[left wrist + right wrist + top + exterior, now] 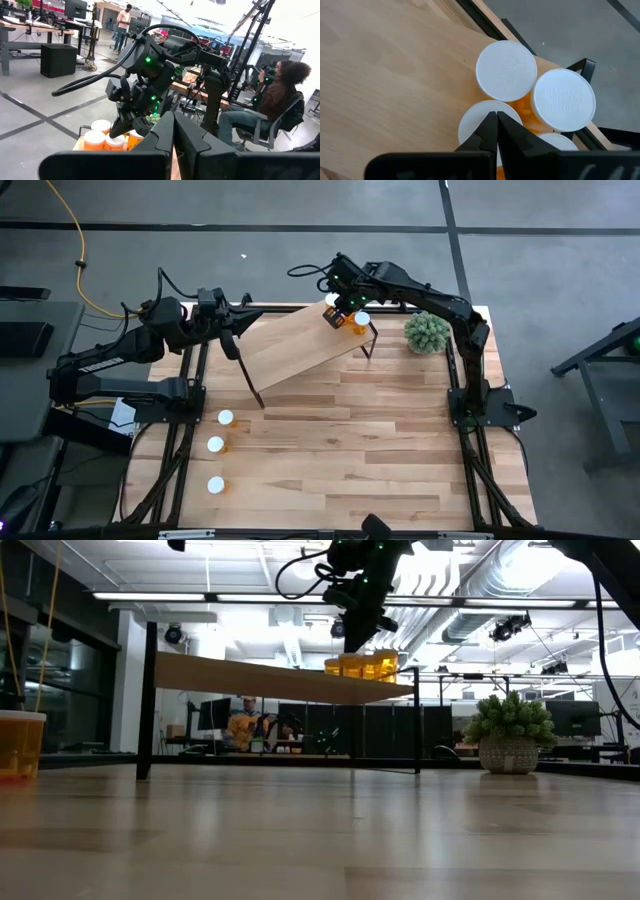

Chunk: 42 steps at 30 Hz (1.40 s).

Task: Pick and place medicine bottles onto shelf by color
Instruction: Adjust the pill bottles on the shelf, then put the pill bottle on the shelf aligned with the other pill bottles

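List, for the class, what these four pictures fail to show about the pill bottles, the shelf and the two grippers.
- High view: the right gripper covers part of the pill bottles on the shelf, so their count is unclear.
- Right wrist view: the lowest white caps are hidden by the gripper's shut fingers.
- Low view: the near pill bottle is cut by the picture's edge.
- Left wrist view: the shut left gripper hides part of the shelf.
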{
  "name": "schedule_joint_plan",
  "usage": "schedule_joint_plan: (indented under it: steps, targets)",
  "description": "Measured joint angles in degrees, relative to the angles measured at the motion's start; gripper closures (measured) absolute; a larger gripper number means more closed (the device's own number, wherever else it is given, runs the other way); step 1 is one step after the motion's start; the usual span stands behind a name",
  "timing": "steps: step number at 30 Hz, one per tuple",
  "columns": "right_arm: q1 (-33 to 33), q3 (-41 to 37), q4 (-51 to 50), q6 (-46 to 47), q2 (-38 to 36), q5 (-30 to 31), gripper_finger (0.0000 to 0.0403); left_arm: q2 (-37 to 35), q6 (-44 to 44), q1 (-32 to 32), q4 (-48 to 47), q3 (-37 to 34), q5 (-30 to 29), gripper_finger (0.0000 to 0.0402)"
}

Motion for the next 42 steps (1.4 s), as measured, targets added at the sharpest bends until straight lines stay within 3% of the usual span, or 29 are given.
schedule_joint_plan:
  steps: [33,42]
  targets:
    - [0.5,0.0,0.8,0.1,0.0,-1.1,0.0403,0.0,-1.0,0.0,0.2,0.0,0.0,0.0401]
    - [0.5,5.2,0.2,-0.3,0.0,-1.5,0.0403,0.0,-0.5,0.0,0.2,0.0,0.0,0.0401]
